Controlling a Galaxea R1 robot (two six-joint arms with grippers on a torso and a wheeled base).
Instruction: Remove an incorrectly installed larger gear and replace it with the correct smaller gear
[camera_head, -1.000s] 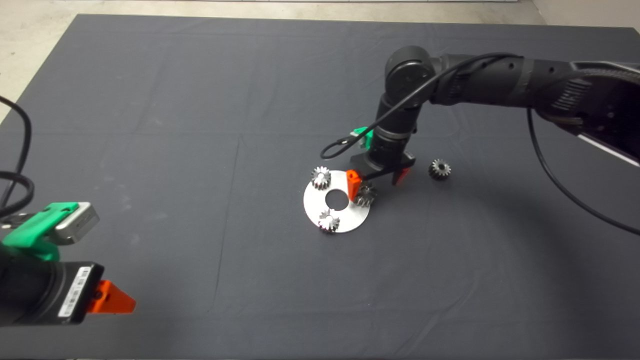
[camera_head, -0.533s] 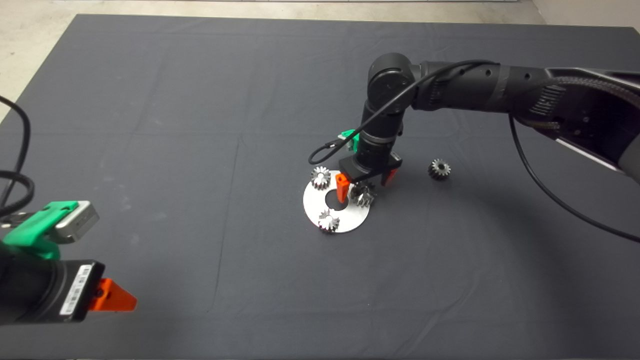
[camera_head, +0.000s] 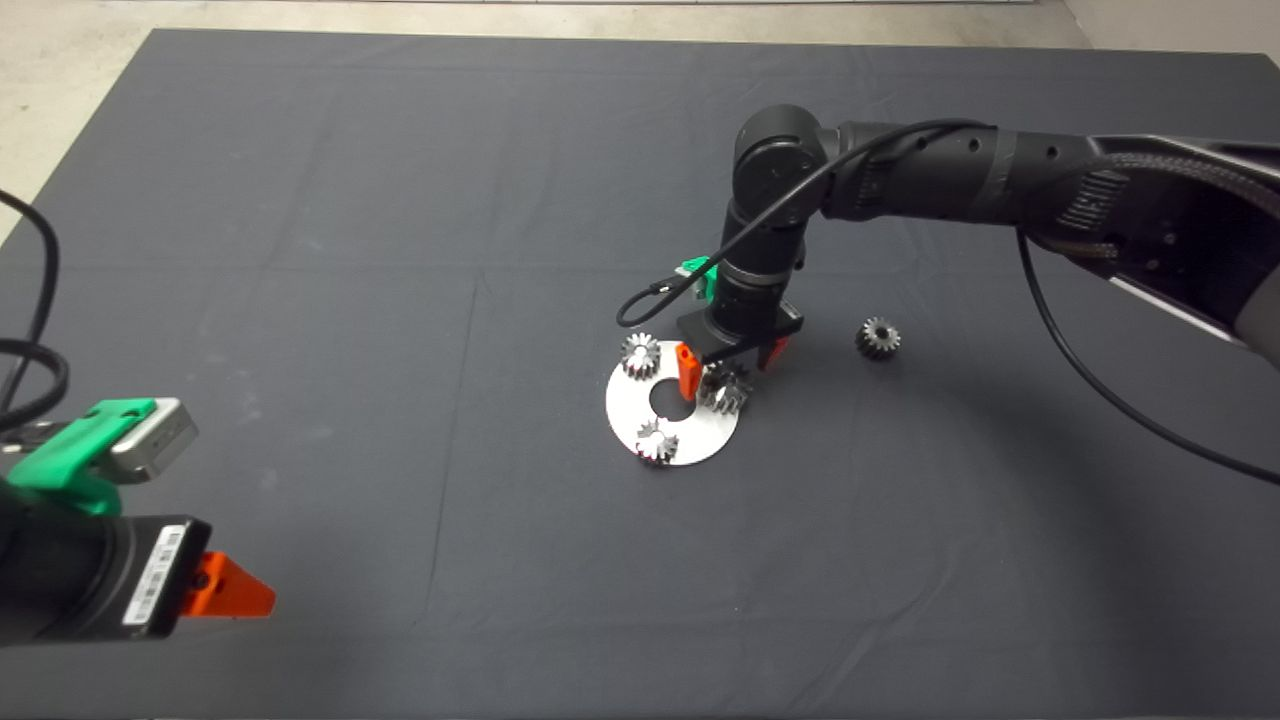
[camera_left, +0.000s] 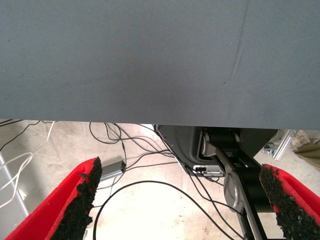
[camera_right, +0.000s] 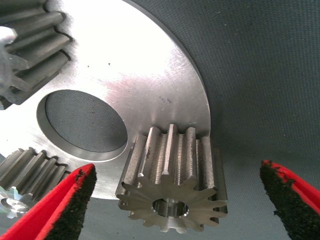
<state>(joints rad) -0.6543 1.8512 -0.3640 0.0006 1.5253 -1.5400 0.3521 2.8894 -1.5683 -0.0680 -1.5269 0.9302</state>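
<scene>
Change since a second ago: the right hand (camera_head: 727, 364) had moved left and come down from beside the plate (camera_head: 700, 436) to stand over the gear at the plate's right edge; in the last half second it had barely shifted, only settling a little lower.
Right hand: its two red fingers stood apart, one on each side of the larger gear (camera_right: 172, 187), with clear gaps between the pads (camera_right: 72, 202) and the teeth, so nothing was clamped.
Larger gear: silver-grey steel, with straight-cut teeth and a small central hole; it sat on the round silver plate at its right rim, partly overhanging the edge onto the mat (camera_head: 300, 250), and it leaned slightly instead of lying flat in the right wrist view.
Plate: a bright metal disc with a large round hole in the middle; two small gears (camera_head: 642, 354) (camera_head: 657, 441) stood on it, at the upper left and the lower edge.
Smaller gear: a small dark toothed gear (camera_head: 878, 338) with a central hole lay on the worktop mat, well to the right of the plate and apart from the right hand.
Left hand: (camera_head: 225, 591) it waited at the lower left corner, fingers spread wide with nothing between them; its wrist view showed the mat edge, floor and loose cables (camera_left: 130, 150).
</scene>
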